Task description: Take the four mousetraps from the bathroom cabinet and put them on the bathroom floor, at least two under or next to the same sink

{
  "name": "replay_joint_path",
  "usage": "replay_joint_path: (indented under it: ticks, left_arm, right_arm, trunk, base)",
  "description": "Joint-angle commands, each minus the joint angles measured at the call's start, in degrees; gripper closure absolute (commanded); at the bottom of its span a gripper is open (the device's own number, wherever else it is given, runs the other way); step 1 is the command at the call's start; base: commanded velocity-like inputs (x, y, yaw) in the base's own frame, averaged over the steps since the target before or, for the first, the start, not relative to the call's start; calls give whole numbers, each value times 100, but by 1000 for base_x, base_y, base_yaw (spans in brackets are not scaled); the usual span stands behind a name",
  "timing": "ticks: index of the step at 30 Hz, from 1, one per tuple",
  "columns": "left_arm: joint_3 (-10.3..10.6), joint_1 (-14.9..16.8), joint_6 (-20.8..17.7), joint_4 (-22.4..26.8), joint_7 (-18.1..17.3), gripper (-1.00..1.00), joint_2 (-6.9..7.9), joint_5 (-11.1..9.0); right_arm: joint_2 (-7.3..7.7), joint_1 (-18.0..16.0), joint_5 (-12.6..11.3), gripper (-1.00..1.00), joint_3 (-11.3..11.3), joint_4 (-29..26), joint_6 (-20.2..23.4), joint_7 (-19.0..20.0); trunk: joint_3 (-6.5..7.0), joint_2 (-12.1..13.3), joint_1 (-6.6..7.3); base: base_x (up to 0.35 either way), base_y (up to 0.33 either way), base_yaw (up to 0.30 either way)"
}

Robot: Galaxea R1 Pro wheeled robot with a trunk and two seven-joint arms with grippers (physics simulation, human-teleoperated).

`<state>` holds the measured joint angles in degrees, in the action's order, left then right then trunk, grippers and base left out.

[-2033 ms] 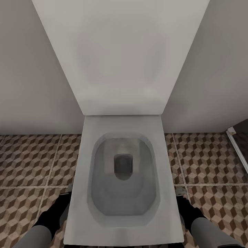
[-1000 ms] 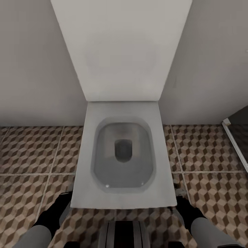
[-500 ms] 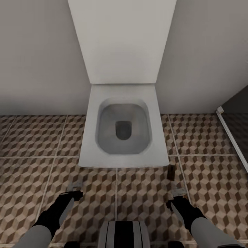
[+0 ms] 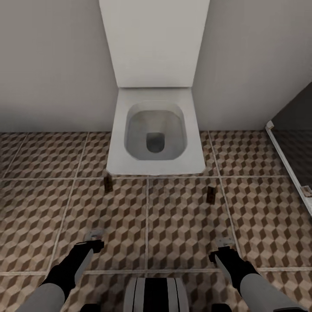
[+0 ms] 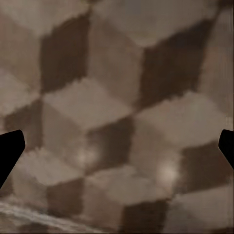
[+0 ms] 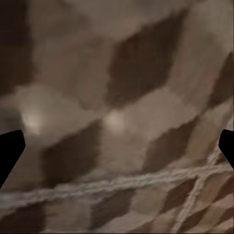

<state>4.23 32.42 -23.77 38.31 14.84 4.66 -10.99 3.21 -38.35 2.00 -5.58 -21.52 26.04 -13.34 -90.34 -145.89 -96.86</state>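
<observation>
A bathroom floor [image 4: 182, 225] of large square tiles printed with brown, beige and white cubes spreads before the robot, meeting a plain pale grey wall [image 4: 52, 65] at the far side. Against that wall stands a white rectangular toilet [image 4: 156, 130], its lid raised and bowl open, taking up the middle of the head view. At the right edge, a dark panel with a pale frame [image 4: 288, 160], seemingly a shower screen, closes off that side.

Two small brown wooden mousetraps lie flat on the tiles just in front of the toilet: the left mousetrap [image 4: 108, 182] close to the bowl's front left corner, the right mousetrap [image 4: 211, 194] a little off its front right corner, the two well apart. Both share the same tiled surface, as the task asks, but they sit beside the toilet, and whether a sink is near cannot be told.

The left gripper [image 4: 93, 238] and the right gripper [image 4: 222, 247] hang low over the tiles on either side of the robot's striped base [image 4: 156, 294], well short of the traps. In each wrist view the dark fingertips stand at opposite edges with bare tile between, so both sets of jaws are spread and carry nothing. The toilet blocks any straight path forward.
</observation>
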Motion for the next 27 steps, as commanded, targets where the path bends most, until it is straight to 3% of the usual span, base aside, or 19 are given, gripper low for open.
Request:
replay_joint_path:
  ticks: [1, 19, 27]
  left_arm:
    - [43, 1, -22, 9, 54, -100, 9, -61]
    - [43, 1, -18, 9, 33, -100, 9, -61]
    - [43, 1, -26, 15, 12, -100, -2, -67]
  right_arm:
    - [4, 0, 20, -100, -40, -10, 50, -10]
    - [4, 3, 20, -100, -40, -10, 45, -22]
    - [1, 2, 20, -100, -41, -10, 42, -27]
  trunk:
    - [-3, -1, 5]
    - [-3, -1, 5]
    - [-3, -1, 5]
  base:
    - [-347, 0, 0]
    - [-344, 0, 0]
    - [-126, 0, 0]
